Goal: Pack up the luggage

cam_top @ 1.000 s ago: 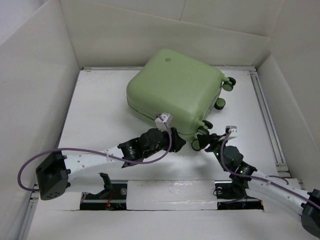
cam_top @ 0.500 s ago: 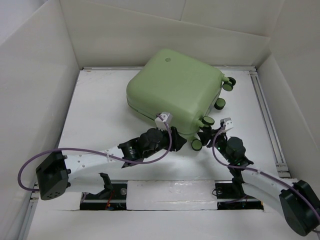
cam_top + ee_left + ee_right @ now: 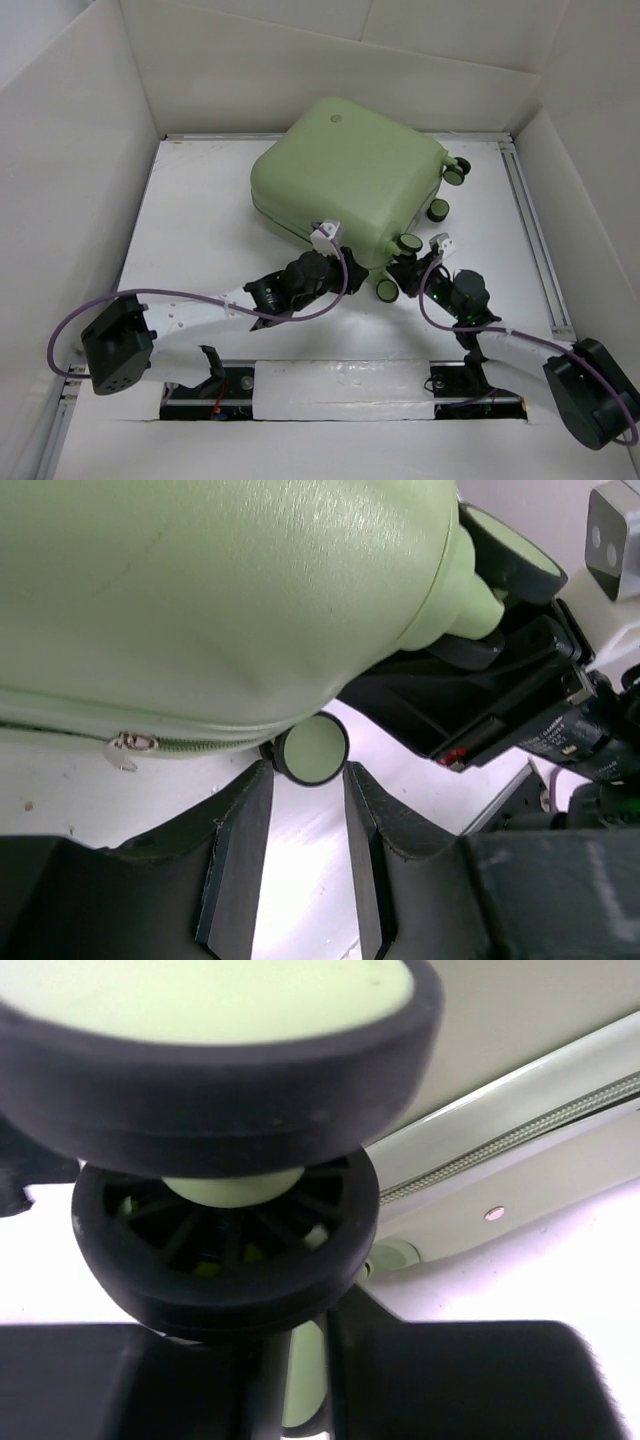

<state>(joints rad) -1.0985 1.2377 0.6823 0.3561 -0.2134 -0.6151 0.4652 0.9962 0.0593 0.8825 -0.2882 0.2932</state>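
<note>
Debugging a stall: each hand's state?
Left hand: fingers flank a luggage wheel; grip cannot be told.
Right hand: nearly closed by another wheel; cannot be told.

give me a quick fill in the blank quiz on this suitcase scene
1. The luggage lies on the table with its shell ___.
2. Its shell is pale ___.
3. The left gripper and the right gripper are both at the end of the luggage that carries its ___.
Missing words: closed; green; wheels.

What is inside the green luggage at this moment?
Nothing inside can be seen: the luggage lies shut on the table, its zipper closed, so the shell covers any contents.
</note>
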